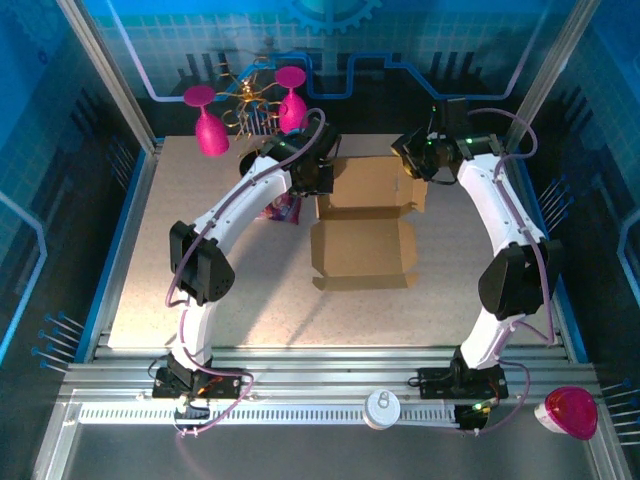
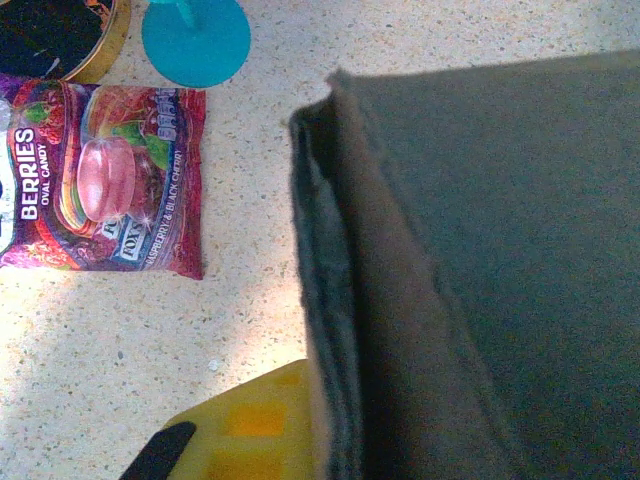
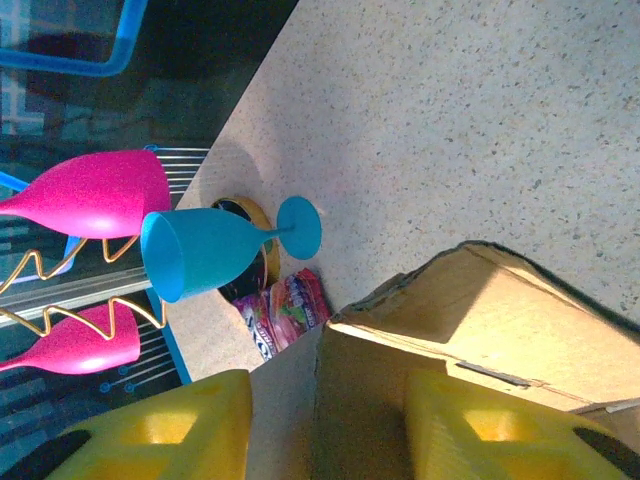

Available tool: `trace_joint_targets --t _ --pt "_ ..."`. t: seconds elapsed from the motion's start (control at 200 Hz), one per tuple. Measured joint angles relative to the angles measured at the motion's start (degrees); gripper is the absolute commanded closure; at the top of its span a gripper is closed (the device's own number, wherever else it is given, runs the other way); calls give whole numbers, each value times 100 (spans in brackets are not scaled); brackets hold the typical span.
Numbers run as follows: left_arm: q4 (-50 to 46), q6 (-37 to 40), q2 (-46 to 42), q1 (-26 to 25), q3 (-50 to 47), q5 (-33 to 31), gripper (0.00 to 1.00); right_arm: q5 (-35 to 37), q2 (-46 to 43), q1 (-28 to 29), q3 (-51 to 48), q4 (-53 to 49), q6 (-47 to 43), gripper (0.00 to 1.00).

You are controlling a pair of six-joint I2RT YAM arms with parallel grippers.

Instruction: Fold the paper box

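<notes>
Top external view: I see the left gripper [image 1: 322, 183] and right gripper [image 1: 418, 168] at the box [image 1: 365, 235]; left fingers clamp a panel; right fingers still open.

The box [image 1: 365, 225] lies mid-counter [image 1: 200, 290]; a candy packet [image 1: 283, 208] lies just left, goblets [image 1: 208, 125] behind.

I can count one brown paper box [image 1: 365, 225], one purple candy packet [image 2: 100, 178], two pink cups [image 1: 207, 125], one blue cup [image 3: 215, 250], one white round lid [image 1: 382, 408] and two robot arms [image 1: 235, 225] here.
</notes>
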Motion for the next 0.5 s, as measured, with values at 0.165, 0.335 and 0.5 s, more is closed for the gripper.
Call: trace_joint_targets --t 0.165,0.335,0.5 --pt "-17 0 0 -15 0 0 100 -157 -9 15 -350 352 367 81" --pt "-107 0 0 -24 0 0 100 -240 -125 17 -658 721 793 99" --pt "-76 -2 0 -46 0 0 100 -234 -208 15 -658 817 935 100"
